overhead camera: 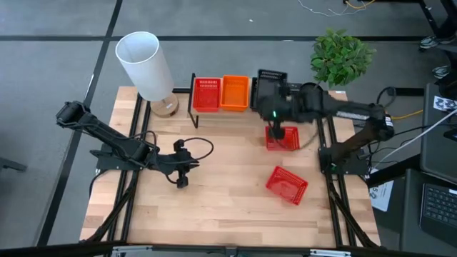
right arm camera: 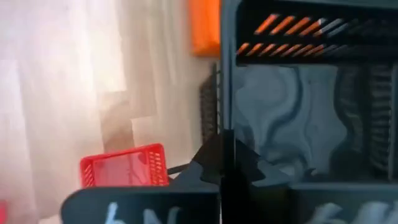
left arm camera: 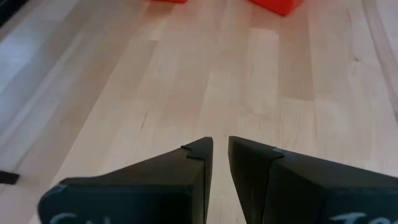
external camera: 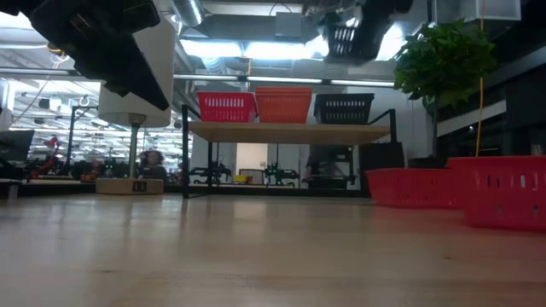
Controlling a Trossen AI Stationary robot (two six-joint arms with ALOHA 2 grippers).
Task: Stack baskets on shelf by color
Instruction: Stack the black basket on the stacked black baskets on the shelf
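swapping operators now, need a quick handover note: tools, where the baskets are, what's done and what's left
Right tool: shut on a black basket, held up over the shelf's black stack.
Left tool: narrow gap between fingers, holding nothing, low over the table, waiting.
Done: red, orange and black baskets sit in a row on the shelf.
Left: set the held black basket on the black stack, then move the two red baskets from the table, one near the shelf, one farther out, onto the red stack.
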